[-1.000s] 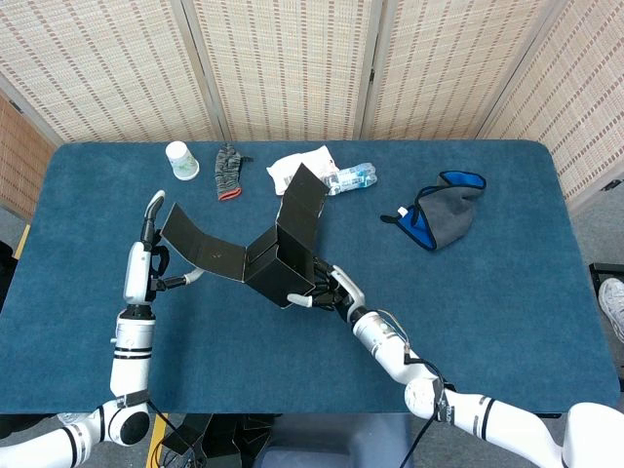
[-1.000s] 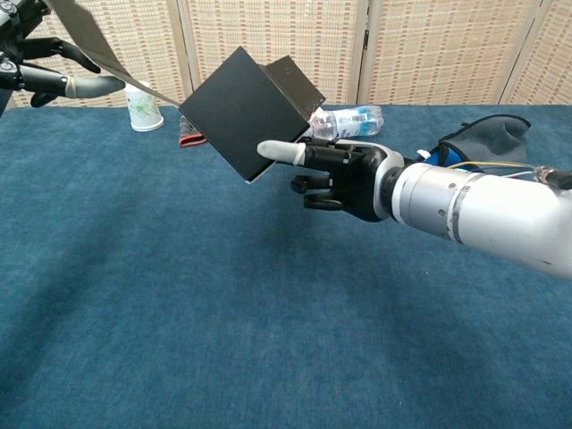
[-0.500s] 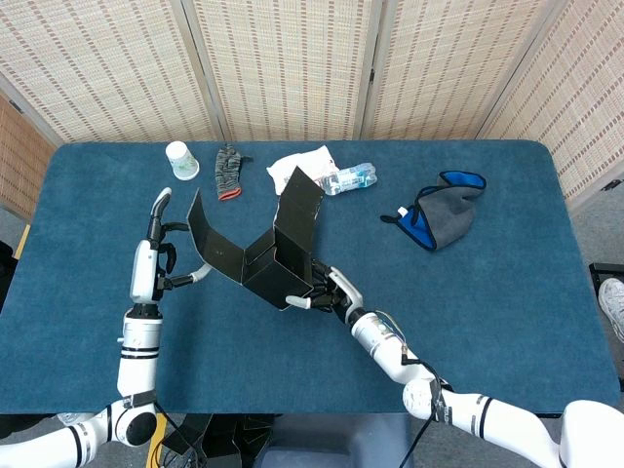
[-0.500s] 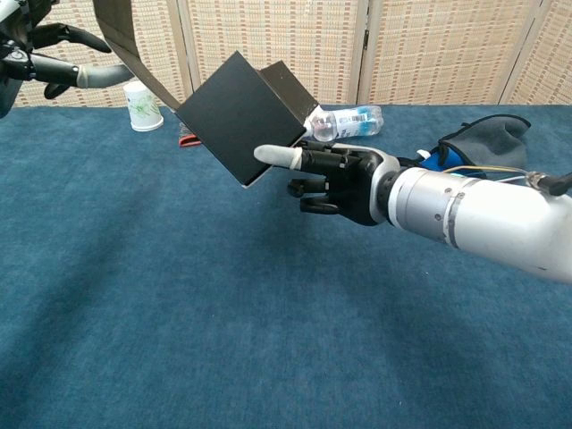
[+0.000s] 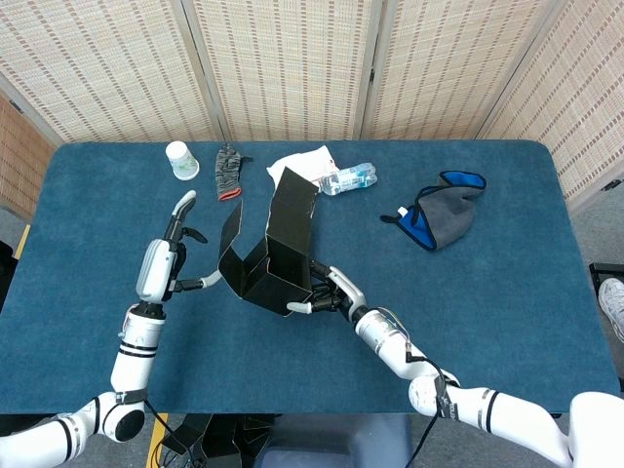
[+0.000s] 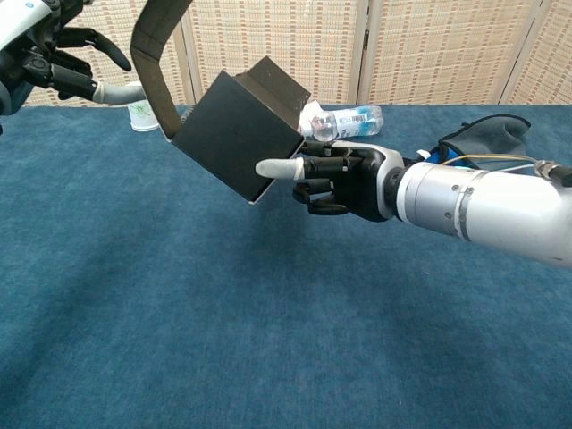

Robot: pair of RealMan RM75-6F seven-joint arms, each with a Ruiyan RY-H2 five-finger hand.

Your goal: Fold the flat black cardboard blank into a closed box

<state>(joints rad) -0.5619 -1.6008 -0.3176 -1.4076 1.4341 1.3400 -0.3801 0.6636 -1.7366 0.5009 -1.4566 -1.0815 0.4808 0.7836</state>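
- The half-folded black box is held off the blue table, left of centre.
- The right hand grips its near corner.
- The left hand, fingers spread, touches the long flap.
- A paper cup stands upside down far left; I cannot see into it.

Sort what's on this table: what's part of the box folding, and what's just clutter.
Part of the job:
black cardboard box, partly folded
left hand, pushing a flap up
right hand, holding the box body

Just lying about:
paper cup
glove
plastic bottle
white wrapper
grey and blue cloth
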